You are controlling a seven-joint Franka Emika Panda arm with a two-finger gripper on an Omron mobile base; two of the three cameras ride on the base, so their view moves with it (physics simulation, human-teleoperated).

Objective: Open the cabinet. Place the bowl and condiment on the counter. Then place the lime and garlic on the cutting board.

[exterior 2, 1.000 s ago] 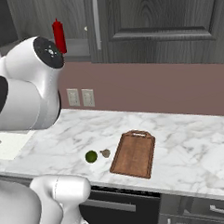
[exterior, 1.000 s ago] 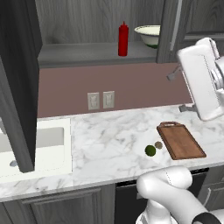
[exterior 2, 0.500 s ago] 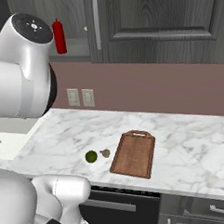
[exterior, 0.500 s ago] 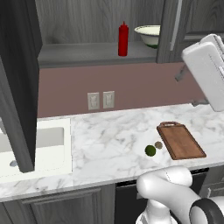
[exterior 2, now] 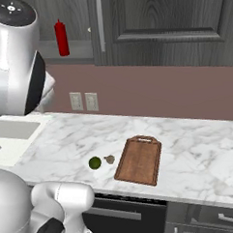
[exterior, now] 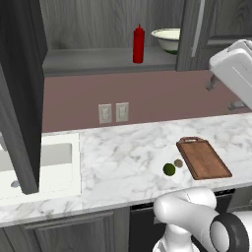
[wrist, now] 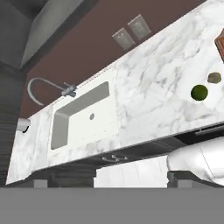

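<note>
1. Dark grey wood grain frames our scene: the cabinet (exterior: 19,93) already stands open, its left door swung out toward us in the left base view, so we judge the first step done.
2. We take the step in hand to be fetching the two shelf items. The red condiment (exterior: 139,44) stands upright on the open shelf, and the bowl (exterior: 167,39) sits just beside it to the right, partly behind the closed door.
3. Our gripper (wrist: 111,181) has its two dark tips set wide apart at the bottom of the hand view, with nothing between them.
4. The next move, we judge, calls for lifting the hand to shelf height and lining the open jaws around the slim condiment or over the bowl rim, clear of the closed door's edge.
5. On the counter (exterior: 128,157), the lime (exterior: 169,169) and the garlic (exterior: 178,163) lie close together, just left of the cutting board (exterior: 204,157) and not yet on it.
6. The left base view shows the bowl; the right base view shows the condiment but hides the bowl behind the door.
7. The hand view, tilted, adds a sink (wrist: 81,116) and a curved faucet (wrist: 48,87), with lime and garlic at its right edge.
</note>
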